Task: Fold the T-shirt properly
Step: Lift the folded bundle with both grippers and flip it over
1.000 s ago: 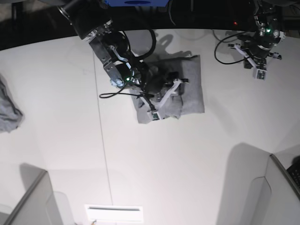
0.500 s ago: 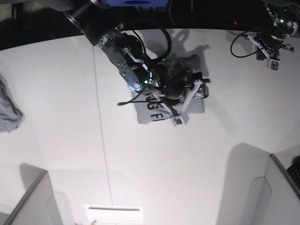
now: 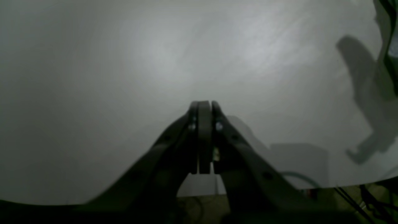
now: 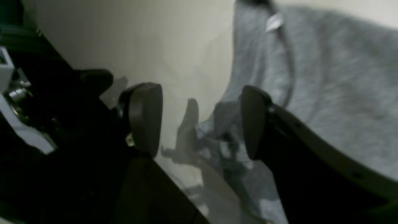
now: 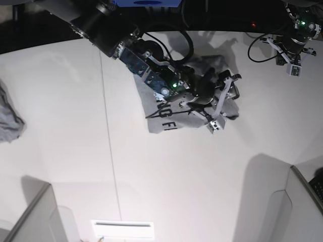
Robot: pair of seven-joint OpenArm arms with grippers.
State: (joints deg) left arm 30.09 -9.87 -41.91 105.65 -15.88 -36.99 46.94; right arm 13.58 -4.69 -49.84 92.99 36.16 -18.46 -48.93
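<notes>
The heather-grey T-shirt [image 5: 157,122] lies bunched at the table's centre, with black block letters showing on its lower left part. My right gripper [image 5: 225,103] hangs over the shirt's right edge, and its arm covers much of the cloth. In the right wrist view the right gripper [image 4: 200,121] is open, with grey T-shirt [image 4: 335,93] cloth beside and under the right-hand finger and nothing pinched between the two. My left gripper [image 5: 293,70] is far off at the table's back right. In the left wrist view the left gripper [image 3: 204,107] is shut over bare table.
A smaller piece of grey cloth [image 5: 9,120] lies at the left edge. Grey panels stand at the front left [image 5: 35,217] and front right [image 5: 303,206] corners. A white sheet [image 5: 122,229] lies at the front edge. A dark gap borders the table's far edge.
My right arm swept rightwards across the shirt to its right edge, dragging cloth along and uncovering the black lettering. The left arm pulled back to the far right corner.
</notes>
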